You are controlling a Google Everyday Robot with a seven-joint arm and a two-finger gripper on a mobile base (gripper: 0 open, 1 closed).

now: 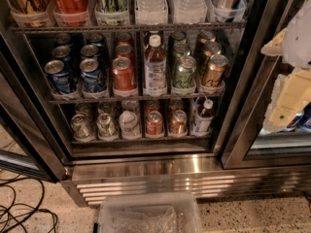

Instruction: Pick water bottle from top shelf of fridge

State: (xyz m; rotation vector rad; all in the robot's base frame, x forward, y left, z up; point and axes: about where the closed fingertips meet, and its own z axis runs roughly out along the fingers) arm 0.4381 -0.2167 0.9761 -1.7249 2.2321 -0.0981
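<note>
The fridge (146, 165) stands open in front of me, with a stainless frame and a dark interior. The top shelf (126, 27) is a wire rack near the upper edge, fronted by clear holders. Two clear ribbed water bottles stand on it, one (151, 1) at the centre and another (187, 1) to its right. Their caps are cut off by the top of the view. My gripper (287, 98) shows as white and cream shapes at the right edge, in front of the right glass door. It is to the right of the water bottles, lower than them, and apart from them.
A Coca-Cola can (72, 1) and other cans share the top shelf. Lower racks hold short cans and a brown-drink bottle (155, 64). A clear plastic bin (148, 215) sits on the floor below the ribbed base panel (194, 183). Black cables (22, 210) lie at the lower left.
</note>
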